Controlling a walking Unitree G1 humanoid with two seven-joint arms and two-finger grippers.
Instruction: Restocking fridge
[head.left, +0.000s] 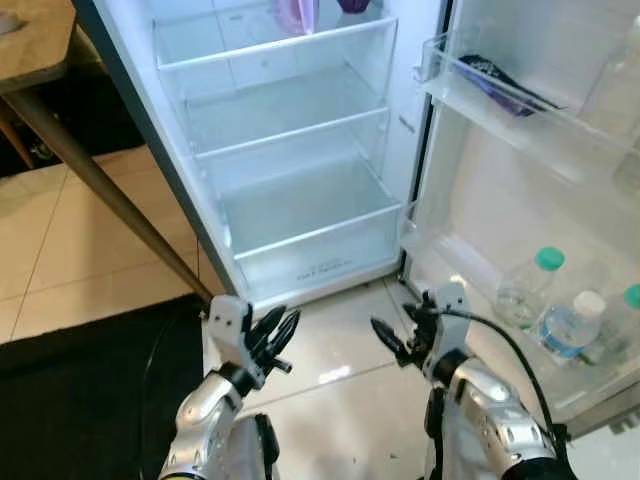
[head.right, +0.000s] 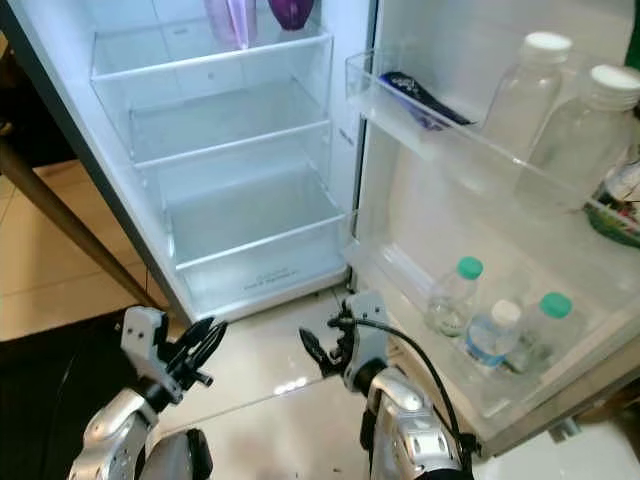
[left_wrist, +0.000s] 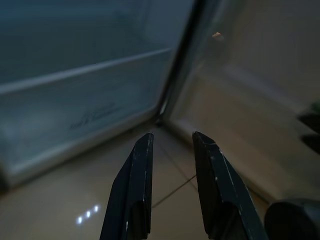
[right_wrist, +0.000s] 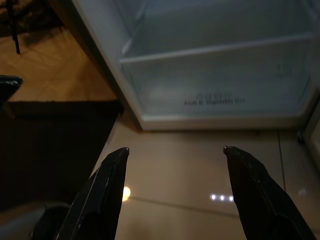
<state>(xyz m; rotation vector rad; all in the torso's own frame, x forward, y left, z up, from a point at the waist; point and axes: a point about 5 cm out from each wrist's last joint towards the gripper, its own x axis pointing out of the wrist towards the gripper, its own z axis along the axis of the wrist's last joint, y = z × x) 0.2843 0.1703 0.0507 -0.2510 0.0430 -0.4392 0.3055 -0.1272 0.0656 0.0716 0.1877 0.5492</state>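
The fridge (head.left: 300, 262) stands open before me, its lower glass shelves (head.left: 290, 130) and clear bottom drawer (right_wrist: 215, 95) bare. Two purple items (head.right: 232, 20) sit on the top shelf in view. The lower door rack (head.right: 400, 275) holds three small bottles (head.right: 452, 295) with green and white caps. The upper door rack carries a dark blue packet (head.right: 420, 98) and two large white-capped bottles (head.right: 525, 85). My left gripper (head.left: 282, 342) hovers low over the floor in front of the fridge, open by a narrow gap, empty. My right gripper (head.left: 392, 328) hangs beside it near the door, open wide, empty.
A wooden table (head.left: 30, 45) with a slanted leg (head.left: 110, 200) stands to the left of the fridge. A black mat (head.left: 80, 400) covers the floor at the lower left. Glossy beige tiles (head.left: 330, 350) lie between me and the fridge.
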